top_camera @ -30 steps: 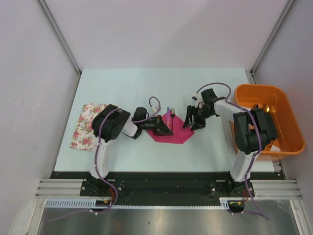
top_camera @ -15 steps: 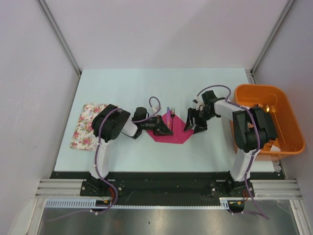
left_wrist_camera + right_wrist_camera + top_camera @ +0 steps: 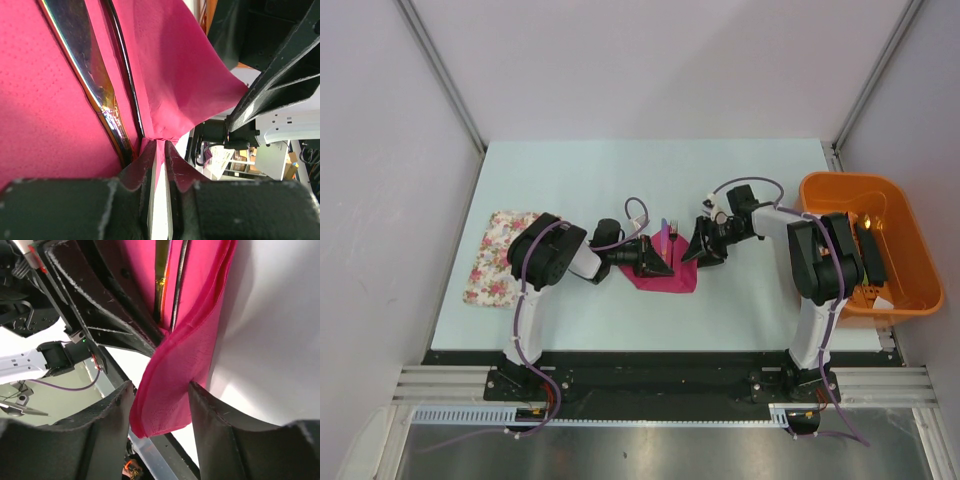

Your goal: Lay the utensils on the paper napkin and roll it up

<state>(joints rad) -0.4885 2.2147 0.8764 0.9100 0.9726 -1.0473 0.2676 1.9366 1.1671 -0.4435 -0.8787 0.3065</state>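
The magenta paper napkin [image 3: 667,275] lies mid-table, its right side lifted and folded leftward toward the utensils. A purple utensil [image 3: 669,232] sticks out at its far edge. In the left wrist view a shiny utensil [image 3: 85,65] and a thin black one [image 3: 125,75] lie on the napkin [image 3: 170,60]. My left gripper [image 3: 660,264] is shut on the napkin at the utensils' near ends [image 3: 160,146]. My right gripper [image 3: 698,250] is open, with the raised napkin fold [image 3: 172,385] between its fingers [image 3: 215,410]. The utensils [image 3: 162,280] show beyond it.
An orange tub [image 3: 910,290] with clutter stands at the right edge of the table. A floral cloth mat [image 3: 498,255] lies at the left. The two grippers face each other closely over the napkin.
My right gripper has moved left, pushing the napkin's right corner up and over toward the utensils. The napkin's outline has narrowed. My left gripper has stayed put.
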